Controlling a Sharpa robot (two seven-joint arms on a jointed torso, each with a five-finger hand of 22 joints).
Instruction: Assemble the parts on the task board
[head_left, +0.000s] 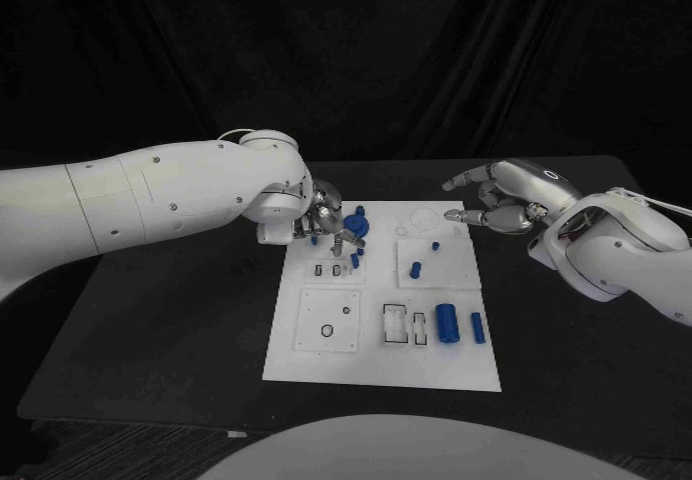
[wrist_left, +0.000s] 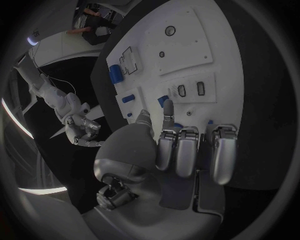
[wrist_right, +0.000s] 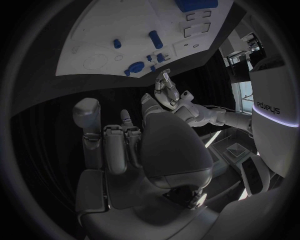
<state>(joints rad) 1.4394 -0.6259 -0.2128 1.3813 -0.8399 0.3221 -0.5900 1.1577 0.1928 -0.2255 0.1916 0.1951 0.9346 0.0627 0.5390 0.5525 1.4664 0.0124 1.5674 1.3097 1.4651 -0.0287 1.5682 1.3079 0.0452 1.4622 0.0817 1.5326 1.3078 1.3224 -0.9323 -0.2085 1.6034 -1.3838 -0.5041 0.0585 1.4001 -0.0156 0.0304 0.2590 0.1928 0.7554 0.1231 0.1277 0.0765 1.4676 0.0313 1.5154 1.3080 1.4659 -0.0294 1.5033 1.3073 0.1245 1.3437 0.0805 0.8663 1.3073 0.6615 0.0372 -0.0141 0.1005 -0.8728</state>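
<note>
The flat white rectangular task board (head_left: 329, 365) lies in the middle of the black worktop (head_left: 159, 330), with small blue plastic parts on it: a large cylinder (head_left: 447, 323) and a slim peg (head_left: 477, 327) at centre right of the head view, a short peg (head_left: 415, 269) above them. The left hand (head_left: 323, 222) hovers over the board's upper left corner, fingers empty, above a small blue piece (head_left: 355, 259) on the board. The right hand (head_left: 502, 200) waits at upper right, fingers apart, empty. Best to lower slowly, with open fingers, to grasp the piece.
</note>
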